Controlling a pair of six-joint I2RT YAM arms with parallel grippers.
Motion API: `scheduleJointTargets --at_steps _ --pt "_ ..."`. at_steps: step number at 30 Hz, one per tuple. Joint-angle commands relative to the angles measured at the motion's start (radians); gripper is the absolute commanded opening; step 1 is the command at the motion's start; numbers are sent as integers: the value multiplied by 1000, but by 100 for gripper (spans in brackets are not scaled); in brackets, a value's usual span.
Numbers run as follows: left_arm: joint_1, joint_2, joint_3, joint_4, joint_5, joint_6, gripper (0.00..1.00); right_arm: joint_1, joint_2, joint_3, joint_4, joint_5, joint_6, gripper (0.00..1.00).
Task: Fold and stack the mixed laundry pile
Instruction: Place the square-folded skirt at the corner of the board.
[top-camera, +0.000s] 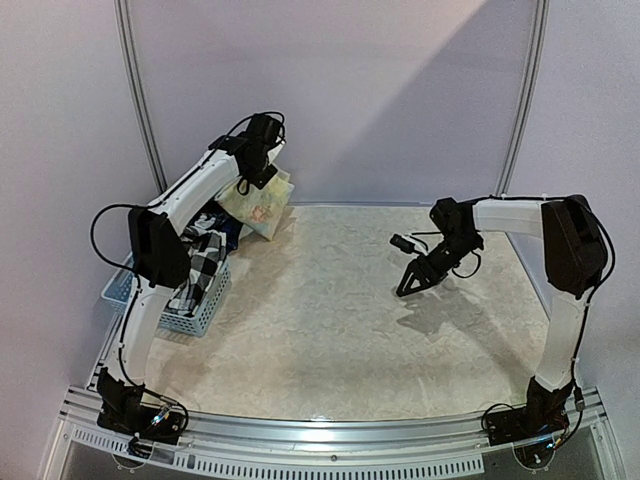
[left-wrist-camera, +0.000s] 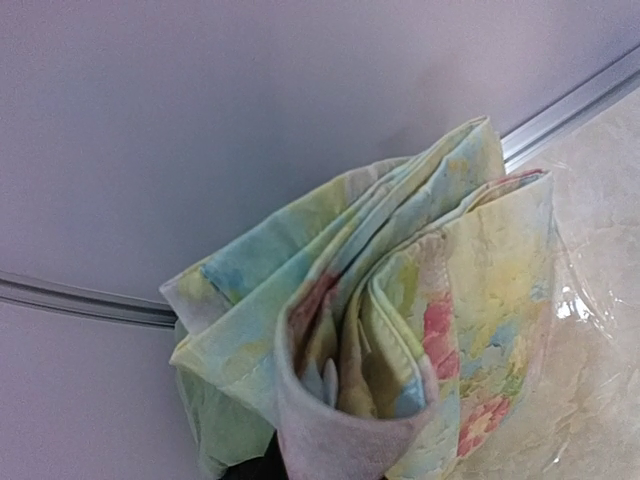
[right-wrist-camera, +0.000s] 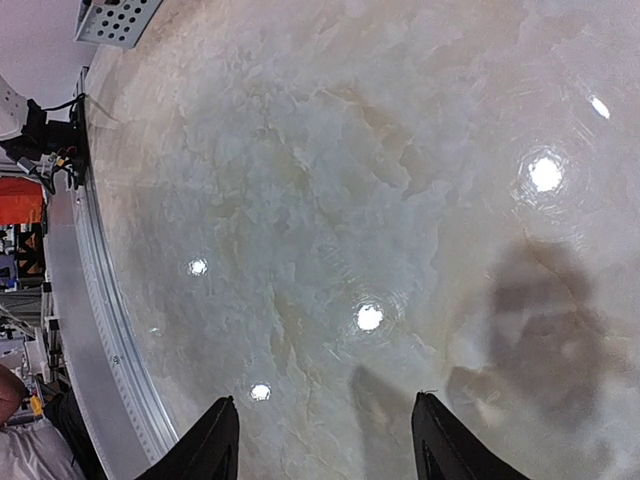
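At upper left, the left hand (top-camera: 258, 178) is pinching the floral cloth (top-camera: 263, 206) clear of the basket (top-camera: 200, 318); the right hand (top-camera: 411, 284) is hovering open, empty, probably ready to spread it.

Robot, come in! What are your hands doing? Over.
Left gripper shut on pale yellow-green floral cloth, lifted. Right gripper open, empty, over table. Black-and-white checked shirt in light blue plastic basket. Nothing blocking.

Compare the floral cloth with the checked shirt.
The pale yellow-green floral cloth hangs bunched, lifted by the left arm; the black-and-white checked shirt lies draped in the light blue perforated plastic basket. The cloth is pastel, the shirt dark-checked. Both are soft fabric.
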Motion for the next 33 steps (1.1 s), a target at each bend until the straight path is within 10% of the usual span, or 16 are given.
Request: scheduleJointTargets --at_steps 1,33 --pt "-9 -149 -1 23 -4 15 0 3 29 1 6 -12 -11 60" --pt "162 -257 -72 -11 18 38 0 3 84 5 -10 5 -19 60"
